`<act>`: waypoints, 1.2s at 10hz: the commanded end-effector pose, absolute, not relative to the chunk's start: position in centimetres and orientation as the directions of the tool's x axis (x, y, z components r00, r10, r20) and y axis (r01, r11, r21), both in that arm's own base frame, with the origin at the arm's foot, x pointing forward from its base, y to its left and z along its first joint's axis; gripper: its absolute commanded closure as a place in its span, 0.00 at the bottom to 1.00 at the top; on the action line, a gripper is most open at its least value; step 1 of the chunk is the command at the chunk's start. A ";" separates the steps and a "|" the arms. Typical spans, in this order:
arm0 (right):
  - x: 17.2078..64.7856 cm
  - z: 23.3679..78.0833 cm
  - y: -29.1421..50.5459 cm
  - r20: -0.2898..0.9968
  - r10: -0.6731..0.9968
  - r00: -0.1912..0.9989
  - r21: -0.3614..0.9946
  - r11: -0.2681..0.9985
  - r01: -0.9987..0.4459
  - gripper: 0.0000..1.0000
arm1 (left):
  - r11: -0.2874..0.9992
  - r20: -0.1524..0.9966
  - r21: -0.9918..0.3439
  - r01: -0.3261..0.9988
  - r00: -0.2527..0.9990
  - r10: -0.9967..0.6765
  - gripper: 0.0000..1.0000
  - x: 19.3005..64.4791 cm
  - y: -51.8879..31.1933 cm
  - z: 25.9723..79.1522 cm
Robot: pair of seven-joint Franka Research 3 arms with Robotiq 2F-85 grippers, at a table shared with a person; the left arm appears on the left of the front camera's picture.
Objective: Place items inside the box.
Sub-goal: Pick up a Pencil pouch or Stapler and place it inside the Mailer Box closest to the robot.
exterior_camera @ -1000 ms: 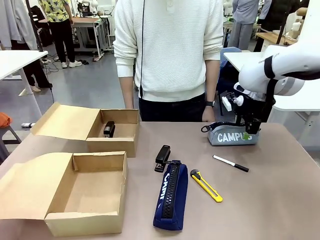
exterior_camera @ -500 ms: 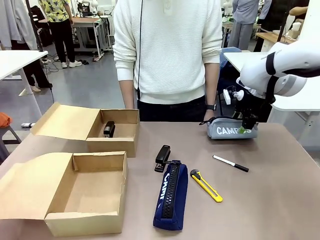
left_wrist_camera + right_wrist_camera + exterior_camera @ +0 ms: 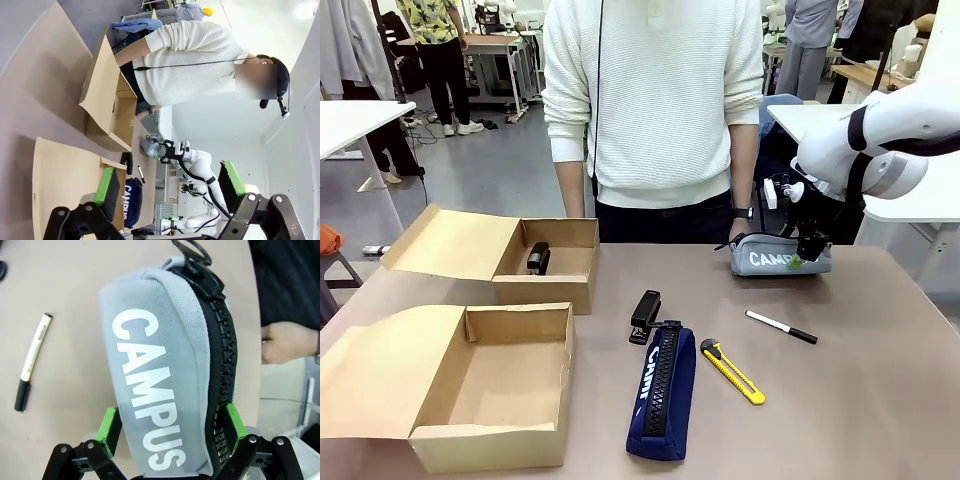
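My right gripper [image 3: 807, 252] [image 3: 170, 427] is open around the grey "CAMPUS" pencil case [image 3: 772, 256] [image 3: 165, 385], which rests on the table's far right, in front of the person. On the table lie a black-capped white marker [image 3: 781, 327] [image 3: 31, 360], a yellow utility knife [image 3: 732, 371], a navy zip pencil case [image 3: 662, 390] and a black stapler [image 3: 645, 316]. A second stapler [image 3: 537, 258] lies inside the far cardboard box [image 3: 575, 285]. The near box [image 3: 490, 440] is open with nothing in it. My left gripper [image 3: 170, 186] stands open, holding nothing.
The person in a white sweater [image 3: 655, 100] stands at the far edge, one hand [image 3: 280, 342] hanging close to the grey case. Both boxes have their lids folded out to the left. Bare tabletop [image 3: 860, 400] lies at the front right.
My right gripper has nudged the grey pencil case slightly left and away from me. Everything else on the table has stayed put.
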State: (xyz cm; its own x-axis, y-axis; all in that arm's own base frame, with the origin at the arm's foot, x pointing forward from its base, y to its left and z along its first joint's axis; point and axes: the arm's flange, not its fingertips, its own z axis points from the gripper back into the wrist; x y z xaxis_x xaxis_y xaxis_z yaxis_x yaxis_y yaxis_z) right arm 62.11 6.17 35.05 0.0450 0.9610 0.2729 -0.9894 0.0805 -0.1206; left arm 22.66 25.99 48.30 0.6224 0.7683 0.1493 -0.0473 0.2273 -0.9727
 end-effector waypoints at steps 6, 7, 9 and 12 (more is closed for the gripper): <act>59.3 38.9 5.2 0.288 0.958 -0.003 -0.225 0.065 -0.972 0.00 | 0.233 0.169 -0.972 -0.022 0.622 0.764 0.00 22.6 26.0 48.4; 59.2 39.1 5.2 0.288 0.958 -0.007 -0.230 0.062 -0.971 0.00 | 0.233 0.169 -0.972 -0.022 0.622 0.764 0.00 22.6 26.0 48.4; 61.0 37.3 5.4 0.295 0.955 -0.004 -0.186 0.053 -0.981 0.00 | 0.233 0.169 -0.972 -0.022 0.622 0.764 0.00 22.6 26.0 48.4; 63.2 36.4 5.3 0.290 0.957 0.018 -0.184 0.074 -0.980 0.00 | 0.233 0.169 -0.972 -0.022 0.622 0.764 0.00 22.6 26.0 48.4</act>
State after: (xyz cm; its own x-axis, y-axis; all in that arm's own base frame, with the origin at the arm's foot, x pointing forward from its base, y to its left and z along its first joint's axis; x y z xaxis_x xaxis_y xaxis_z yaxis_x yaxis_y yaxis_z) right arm 62.09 5.71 35.86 0.0433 0.9606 0.2745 -0.9848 0.0873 -0.1500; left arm 22.65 26.00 48.30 0.6222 0.7685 0.1492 -0.0472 0.2270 -0.9727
